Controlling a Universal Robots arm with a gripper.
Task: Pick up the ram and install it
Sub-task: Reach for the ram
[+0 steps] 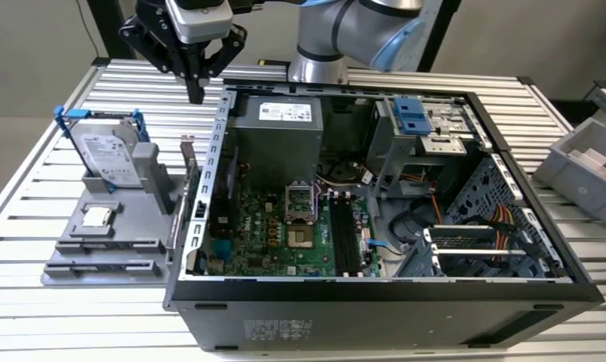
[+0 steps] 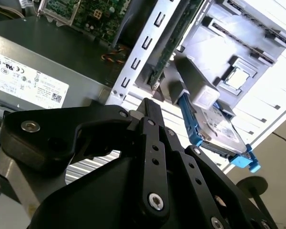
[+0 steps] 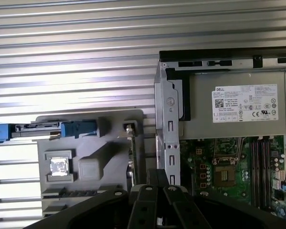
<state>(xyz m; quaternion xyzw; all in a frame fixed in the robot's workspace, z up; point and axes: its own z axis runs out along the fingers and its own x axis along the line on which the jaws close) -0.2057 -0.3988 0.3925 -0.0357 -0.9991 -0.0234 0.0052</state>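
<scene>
A: One question first. In the exterior view, where is the ram (image 1: 189,170)?

B: In front and to the left of the gripper (image 1: 195,95), which is closed on nothing. It stands on edge in the grey holder (image 1: 101,245), together with the hard drive (image 1: 109,154) and the chip (image 1: 98,217).

A: And the second wrist view?

B: Beyond the fingertips, the ram is at the far end of the holder.

A: The first wrist view?

B: The ram is to the left of the gripper. Inside the case, the long slots (image 3: 258,171) look empty.

ram (image 1: 189,175) (thin, greenish) upright on edge in gray holder (image 1: 131,230)
</scene>
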